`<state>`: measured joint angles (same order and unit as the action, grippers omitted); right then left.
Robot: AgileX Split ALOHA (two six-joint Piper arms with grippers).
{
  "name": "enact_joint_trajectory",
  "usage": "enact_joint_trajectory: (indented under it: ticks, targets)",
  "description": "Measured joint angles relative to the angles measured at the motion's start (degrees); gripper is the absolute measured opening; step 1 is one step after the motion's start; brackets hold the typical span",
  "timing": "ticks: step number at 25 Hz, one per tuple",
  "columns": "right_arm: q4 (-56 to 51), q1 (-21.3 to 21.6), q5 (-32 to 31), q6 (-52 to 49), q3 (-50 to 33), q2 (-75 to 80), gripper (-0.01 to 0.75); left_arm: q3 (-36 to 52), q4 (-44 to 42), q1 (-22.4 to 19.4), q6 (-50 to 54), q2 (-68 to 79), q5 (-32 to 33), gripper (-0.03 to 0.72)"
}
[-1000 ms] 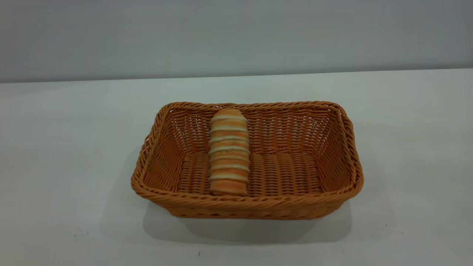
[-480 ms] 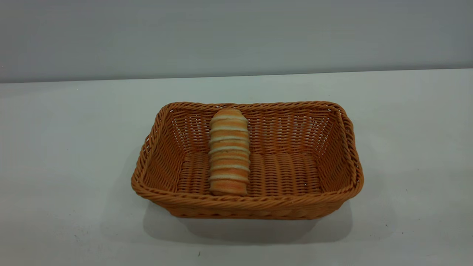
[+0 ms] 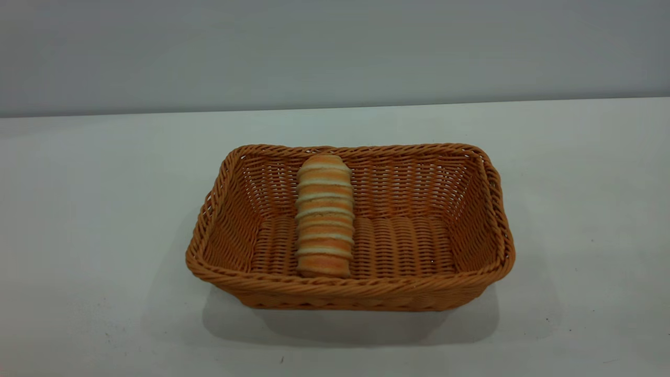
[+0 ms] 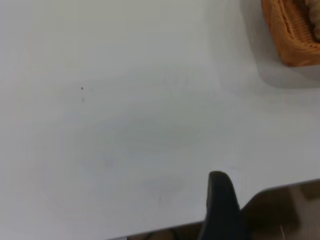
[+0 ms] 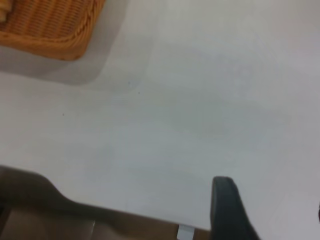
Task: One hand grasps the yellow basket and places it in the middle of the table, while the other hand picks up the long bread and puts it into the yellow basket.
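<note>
The orange-brown basket (image 3: 345,285) stands on the middle of the white table (image 3: 94,209). The long bread (image 3: 324,214) lies inside it, left of centre, its far end leaning on the back wall. Neither gripper shows in the exterior view. My left gripper (image 4: 270,195) hangs open and empty over the table's edge, with one dark finger (image 4: 220,200) in view and a basket corner (image 4: 295,35) far off. My right gripper (image 5: 272,200) is open and empty near the table's edge, with one finger (image 5: 225,210) in view and the basket (image 5: 50,30) far from it.
A plain grey wall runs behind the table. Brown floor shows beyond the table's edge in both wrist views.
</note>
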<state>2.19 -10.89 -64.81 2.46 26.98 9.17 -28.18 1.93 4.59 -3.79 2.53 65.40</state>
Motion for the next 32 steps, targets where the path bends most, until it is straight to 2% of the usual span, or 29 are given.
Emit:
enact_joint_trajectory:
  ticks: [17,19,23,25,32]
  targets:
    - [0.04,0.00,0.00,0.02,0.00,-0.12,0.445,0.13,0.00,0.00,0.17,0.00,-0.14,0.536]
    - [-0.08,1.74,0.00,0.02,0.00,-0.93,0.436,0.13,0.00,-0.08,0.17,-0.05,-0.14,0.536]
    - [-0.29,8.83,0.00,0.02,0.00,-5.87,0.411,0.13,0.00,-0.64,0.22,-1.31,-0.14,0.536]
    - [-0.47,11.06,0.00,0.02,0.00,-8.76,0.397,0.13,-0.05,-1.01,0.22,-2.60,-0.14,0.536]
    - [-0.71,12.12,-0.20,0.02,0.00,-10.22,0.347,0.13,-0.05,-1.61,0.27,-3.80,-0.14,0.536]
